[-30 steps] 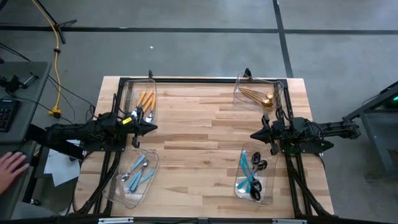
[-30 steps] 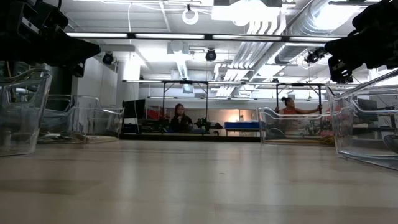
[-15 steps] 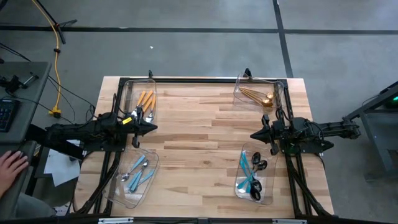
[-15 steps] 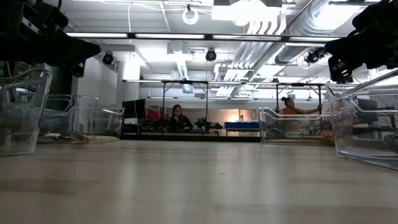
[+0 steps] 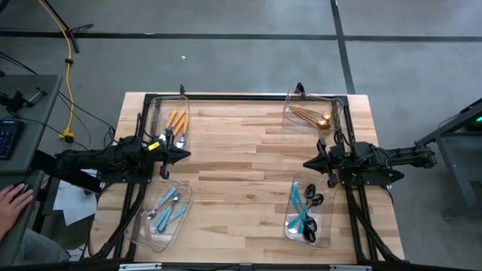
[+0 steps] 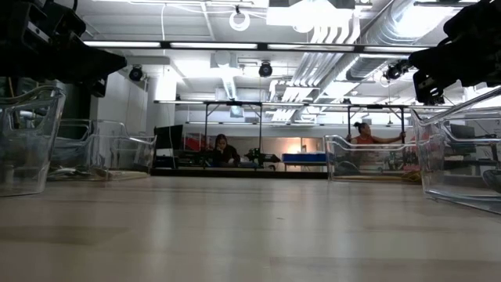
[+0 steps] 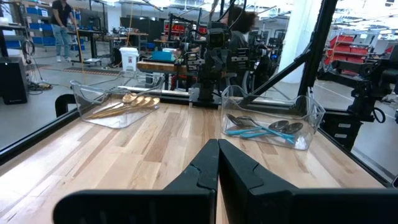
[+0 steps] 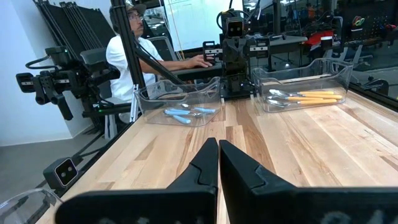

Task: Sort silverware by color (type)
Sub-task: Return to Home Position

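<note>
The silverware lies in four clear bins at the table's corners. Orange-handled pieces (image 5: 174, 120) fill the far-left bin, light-blue-handled ones (image 5: 166, 207) the near-left bin. Gold pieces (image 5: 315, 116) sit in the far-right bin, teal-handled black ones (image 5: 304, 211) in the near-right bin. My left gripper (image 5: 184, 155) is shut and empty, held level above the table at its left side between the two left bins. My right gripper (image 5: 307, 163) is shut and empty at the right side, between the two right bins. The two grippers point at each other.
The wooden table top (image 5: 241, 173) between the two grippers is bare. A person sits past the table's left side (image 8: 134, 46), with a hand (image 5: 13, 199) at a desk there. Black frame rails run along the table's far edge (image 5: 233, 95).
</note>
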Controlling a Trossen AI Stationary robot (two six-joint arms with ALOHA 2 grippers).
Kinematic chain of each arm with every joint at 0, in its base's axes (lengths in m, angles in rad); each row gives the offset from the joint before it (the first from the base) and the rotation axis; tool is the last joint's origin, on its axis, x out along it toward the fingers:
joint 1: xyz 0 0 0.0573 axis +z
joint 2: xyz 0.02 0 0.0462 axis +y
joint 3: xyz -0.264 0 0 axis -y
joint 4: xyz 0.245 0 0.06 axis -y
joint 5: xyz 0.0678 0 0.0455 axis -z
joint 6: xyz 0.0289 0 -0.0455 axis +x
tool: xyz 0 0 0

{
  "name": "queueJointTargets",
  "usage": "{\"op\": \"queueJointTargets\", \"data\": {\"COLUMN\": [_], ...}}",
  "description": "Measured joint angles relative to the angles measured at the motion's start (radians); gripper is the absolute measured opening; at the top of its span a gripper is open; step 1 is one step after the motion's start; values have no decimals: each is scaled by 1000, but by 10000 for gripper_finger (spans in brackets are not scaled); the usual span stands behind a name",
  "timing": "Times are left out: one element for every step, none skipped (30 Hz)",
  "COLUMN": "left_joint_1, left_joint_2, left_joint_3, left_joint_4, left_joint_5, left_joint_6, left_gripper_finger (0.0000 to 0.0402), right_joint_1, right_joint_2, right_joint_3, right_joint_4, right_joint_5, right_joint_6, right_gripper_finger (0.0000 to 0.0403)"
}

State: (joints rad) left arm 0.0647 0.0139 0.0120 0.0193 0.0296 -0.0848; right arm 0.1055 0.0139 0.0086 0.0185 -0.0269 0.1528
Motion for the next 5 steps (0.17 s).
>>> {"op": "queueJointTargets", "data": {"left_joint_1": [0,0,0,0,0], "left_joint_2": [0,0,0,0,0], "left_joint_3": [0,0,0,0,0], "left_joint_4": [0,0,0,0,0], "left_joint_5": [0,0,0,0,0], "left_joint_6": [0,0,0,0,0], "left_gripper_finger": [0,0,0,0,0], "right_joint_1": [0,0,0,0,0], "right_joint_2": [0,0,0,0,0], "right_joint_3": [0,0,0,0,0], "right_joint_4": [0,0,0,0,0], "right_joint_5": [0,0,0,0,0], "right_joint_6": [0,0,0,0,0], "right_gripper_finger": [0,0,0,0,0]}}
